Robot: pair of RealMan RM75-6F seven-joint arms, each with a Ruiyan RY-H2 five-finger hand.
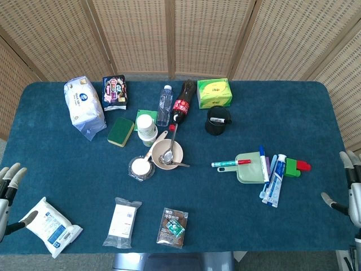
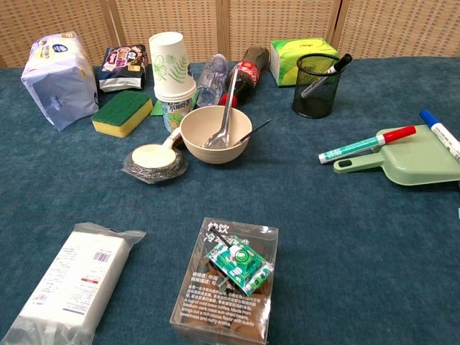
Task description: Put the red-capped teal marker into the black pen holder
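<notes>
The red-capped teal marker (image 1: 230, 163) (image 2: 366, 144) lies flat on the blue cloth, its red cap resting on the edge of a green dustpan (image 1: 248, 168) (image 2: 419, 157). The black mesh pen holder (image 1: 217, 120) (image 2: 316, 85) stands upright behind it with a black pen inside. My left hand (image 1: 8, 189) hangs open at the table's left edge, far from both. My right hand (image 1: 350, 189) is open at the right edge, fingers spread, holding nothing. Neither hand shows in the chest view.
A blue-capped marker (image 1: 263, 161), toothpaste tubes (image 1: 274, 179) and a red-green item (image 1: 296, 166) lie right of the dustpan. A bowl with spoon (image 1: 167, 153), cups (image 1: 146, 129), bottles (image 1: 180, 104), a green tissue box (image 1: 214, 92), sponge (image 1: 120, 131) and packets (image 1: 123, 222) fill the rest.
</notes>
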